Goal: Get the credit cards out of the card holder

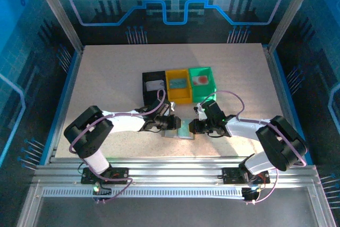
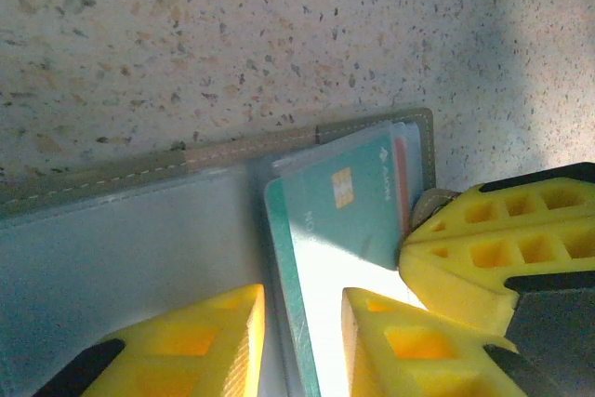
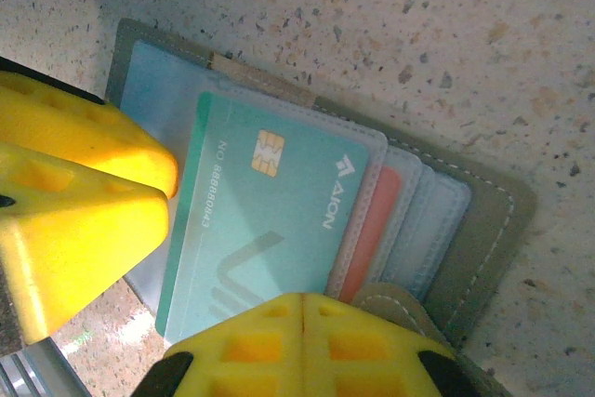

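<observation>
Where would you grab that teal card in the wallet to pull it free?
Pinch the teal card at its bare long edge, opposite the logo edge tucked in the pocket, coming from the pocket's open side. It lies partly out of the card holder, so pulling sideways should slide it free.

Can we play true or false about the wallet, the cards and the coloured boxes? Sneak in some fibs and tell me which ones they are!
1. The card holder lies open on the table. True.
2. A teal card pokes out of one of its pockets. True.
3. The green bin has nothing in it. False: a pale card with a red round mark lies inside.
4. The right gripper has its fingers spread wide. False: they are shut together, down at the card holder's edge.
5. In the top view the bins go black bin, yellow bin, green bin from left to right. True.
</observation>
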